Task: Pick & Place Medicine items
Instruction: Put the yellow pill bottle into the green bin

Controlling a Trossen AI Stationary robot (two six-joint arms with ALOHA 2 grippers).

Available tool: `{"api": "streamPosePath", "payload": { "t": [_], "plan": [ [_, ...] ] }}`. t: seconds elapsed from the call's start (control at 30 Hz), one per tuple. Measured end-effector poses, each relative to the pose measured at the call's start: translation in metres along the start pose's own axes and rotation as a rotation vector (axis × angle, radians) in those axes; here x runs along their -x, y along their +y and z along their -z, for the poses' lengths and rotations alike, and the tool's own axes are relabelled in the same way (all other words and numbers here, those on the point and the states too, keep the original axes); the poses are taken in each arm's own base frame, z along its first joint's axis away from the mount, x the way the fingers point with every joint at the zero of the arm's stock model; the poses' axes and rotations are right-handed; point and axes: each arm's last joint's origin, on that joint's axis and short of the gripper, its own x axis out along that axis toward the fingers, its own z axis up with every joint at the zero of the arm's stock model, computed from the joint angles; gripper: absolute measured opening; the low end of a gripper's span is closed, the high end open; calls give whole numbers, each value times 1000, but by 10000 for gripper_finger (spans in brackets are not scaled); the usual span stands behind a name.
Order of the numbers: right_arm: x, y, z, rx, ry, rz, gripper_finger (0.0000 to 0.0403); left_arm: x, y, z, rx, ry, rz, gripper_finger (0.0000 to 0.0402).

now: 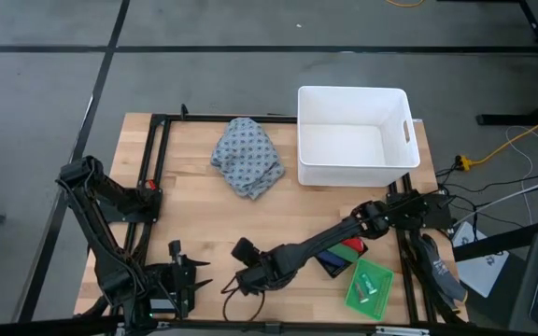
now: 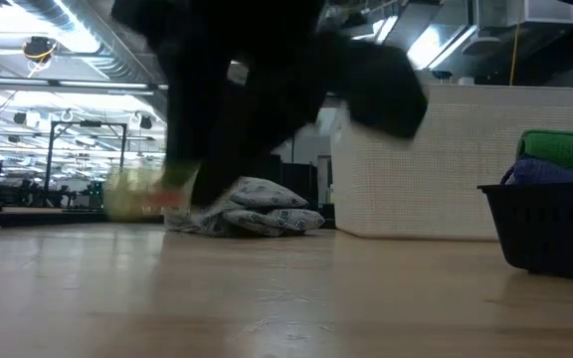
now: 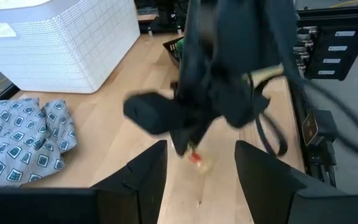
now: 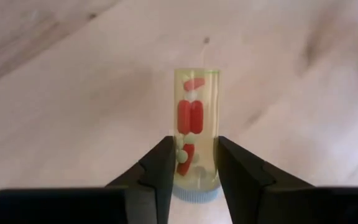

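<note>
Clear plastic, light and slick: a small tube of red-and-white capsules [image 4: 196, 132] is held just above the wooden bench [image 1: 297, 215] near its front edge, the right gripper [image 4: 194, 163] with its jaws clamped on the tube's sides just above the blue cap [image 4: 194, 191]. Rigid and round, it would likely roll if nudged, so a mid-body hold looks safest. The left gripper [image 3: 199, 180] waits open at the near-left corner.

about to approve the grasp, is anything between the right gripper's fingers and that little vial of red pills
Nothing visible: the right gripper has its fingers on either side of the clear vial, close against its walls, with bare wooden table beneath it.
</note>
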Motion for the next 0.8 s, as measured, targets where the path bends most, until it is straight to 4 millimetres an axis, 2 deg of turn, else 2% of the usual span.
{"api": "streamPosePath", "payload": {
  "t": [0.17,0.4,0.47,0.53,0.73,0.8],
  "plan": [
    [38,-12,5,-114,72,-36,109,0,0,0,-14,1,0,185],
    [75,-1,39,-377,324,-233,105,0,0,0,-49,7,5,185],
    [74,0,37,-465,307,-268,105,0,0,0,-56,5,4,185],
    [82,4,35,-489,280,-337,105,0,0,0,-53,3,1,185],
    [102,8,31,-554,231,-342,106,0,0,0,-66,4,2,185],
    [115,5,36,-583,233,-323,106,0,0,0,-76,4,1,185]
  ]
}}
